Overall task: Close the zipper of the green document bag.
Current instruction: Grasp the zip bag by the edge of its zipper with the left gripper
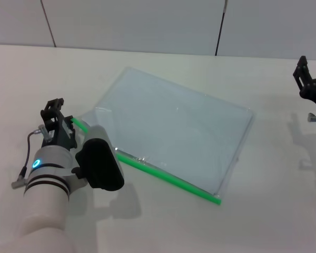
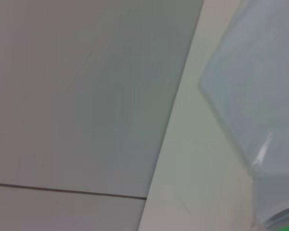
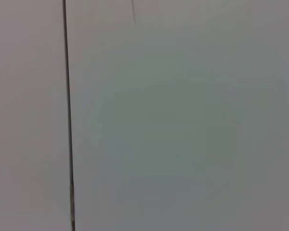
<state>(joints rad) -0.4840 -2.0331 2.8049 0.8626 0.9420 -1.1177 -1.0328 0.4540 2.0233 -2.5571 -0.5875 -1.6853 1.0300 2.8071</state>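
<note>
One translucent green document bag (image 1: 174, 134) — flat, seemingly.

- A wide table top (image 1: 163, 226) in a pale cream tone fills most of the head view, smooth and matte
- Behind its far edge stands a light grey wall (image 1: 137, 23) built of flat panels
- Thin dark seams (image 1: 219, 26) run between the panels, slightly slanted in the head view
- One such dark seam (image 3: 67, 115) crosses the right wrist view from top to bottom over plain grey panel
- Light is soft and even; faint grey shadows lie on the table surface
</note>
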